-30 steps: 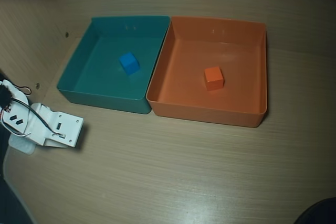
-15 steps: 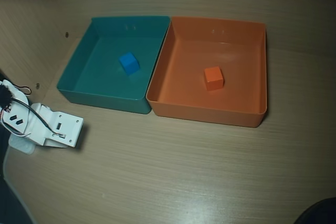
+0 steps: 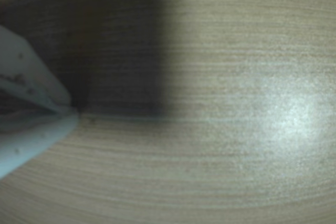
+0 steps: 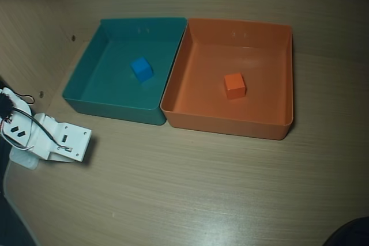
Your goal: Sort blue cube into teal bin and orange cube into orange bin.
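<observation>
In the overhead view the blue cube (image 4: pixel 141 68) lies on the floor of the teal bin (image 4: pixel 115 110). The orange cube (image 4: pixel 234 84) lies inside the orange bin (image 4: pixel 230 126), right of the teal one. The two bins touch side by side. The white arm (image 4: pixel 55 139) is folded at the left table edge, close to the teal bin's front left corner. In the wrist view my gripper (image 3: pixel 75 112) comes in from the left edge, its white fingers (image 3: pixel 26 72) meeting at the tips just above bare wood, with nothing between them. No cube or bin shows in the wrist view.
The wooden table (image 4: pixel 202 188) stretches in front of the bins. A dark object (image 4: pixel 351 234) sits at the bottom right corner. Black and red wires (image 4: pixel 14 119) run along the arm at the left edge.
</observation>
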